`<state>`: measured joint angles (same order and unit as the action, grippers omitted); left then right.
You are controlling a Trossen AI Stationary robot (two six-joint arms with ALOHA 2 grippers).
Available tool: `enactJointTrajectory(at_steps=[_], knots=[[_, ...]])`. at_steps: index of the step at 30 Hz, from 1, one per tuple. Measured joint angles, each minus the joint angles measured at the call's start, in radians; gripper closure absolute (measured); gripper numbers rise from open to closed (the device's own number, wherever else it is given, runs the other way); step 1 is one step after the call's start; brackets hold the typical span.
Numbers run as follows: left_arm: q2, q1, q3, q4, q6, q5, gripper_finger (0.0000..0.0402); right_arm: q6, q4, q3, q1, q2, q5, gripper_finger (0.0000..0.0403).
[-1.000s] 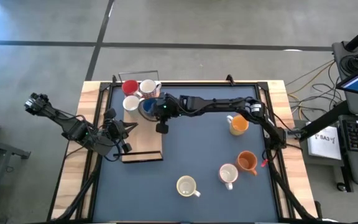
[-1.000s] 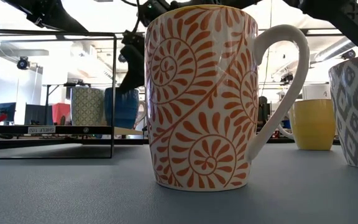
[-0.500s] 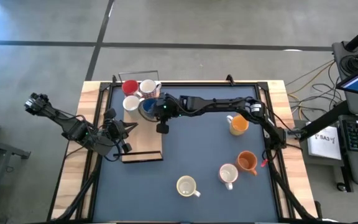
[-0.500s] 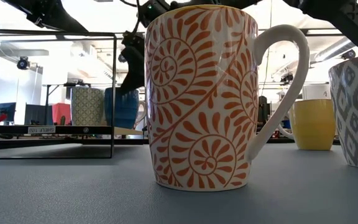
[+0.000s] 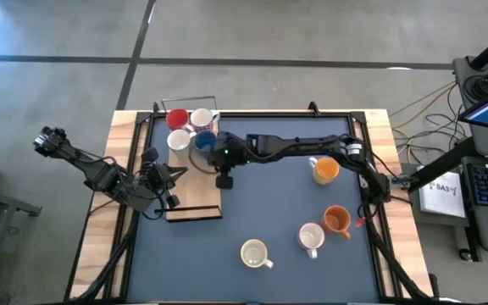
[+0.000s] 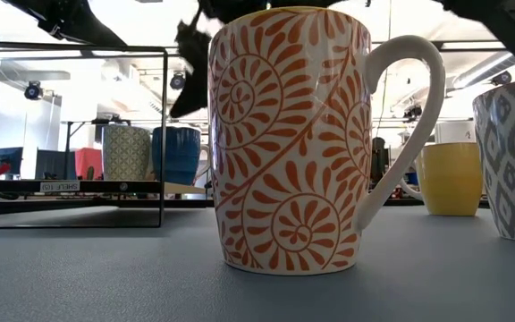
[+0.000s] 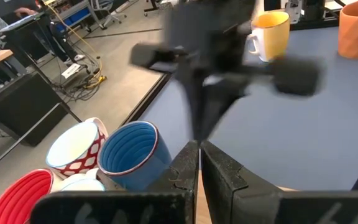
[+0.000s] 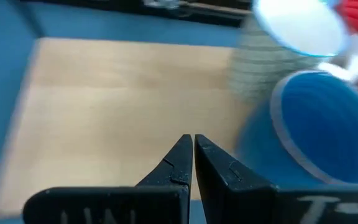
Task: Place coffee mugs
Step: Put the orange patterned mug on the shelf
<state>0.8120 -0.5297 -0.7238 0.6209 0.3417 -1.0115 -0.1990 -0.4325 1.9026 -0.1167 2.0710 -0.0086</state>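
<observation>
The right gripper [image 5: 224,180] had drawn back from the blue mug [image 5: 204,141]: a second earlier it sat right over that mug, and now it hung just off the wooden board's [image 5: 195,196] edge, its fingers pressed together and empty. The blue mug stayed where it was, upright on the board, so that placement looked finished and the arm seemed free to fetch another.

Four mugs clustered at the far end of the board: the red mug [image 5: 177,119], a white mug with a red lattice pattern [image 5: 202,120], a pale striped mug [image 5: 178,141] and the blue one, all close together. The blue mug was ribbed inside with a paler rim [image 7: 131,152].

Four more waited on the blue mat [image 5: 269,203], well away from the board: a yellow mug with a white handle [image 5: 324,170], a plain orange mug [image 5: 337,220], a white mug with a grey diamond pattern [image 5: 311,237] just beside it, and a cream mug with orange spiral leaves [image 5: 254,252].

The left gripper [image 5: 173,174] rested over the board's near side, fingers closed on nothing.
</observation>
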Motion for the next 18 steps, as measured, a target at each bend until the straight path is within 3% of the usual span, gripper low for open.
enactJointTrajectory(at_steps=[7,12,18], knots=[[0.013,0.0,0.0,-0.033,0.016,0.003,0.04,-0.002,-0.104,-0.083,0.075,-0.131,0.003,0.0394],[0.039,0.0,0.0,-0.146,-0.054,0.006,0.04,0.023,0.008,-0.283,0.132,-0.276,0.0,0.0394],[0.083,0.0,0.0,-0.449,-0.231,0.018,0.04,0.047,0.197,-0.563,0.183,-0.461,0.001,0.0394]])
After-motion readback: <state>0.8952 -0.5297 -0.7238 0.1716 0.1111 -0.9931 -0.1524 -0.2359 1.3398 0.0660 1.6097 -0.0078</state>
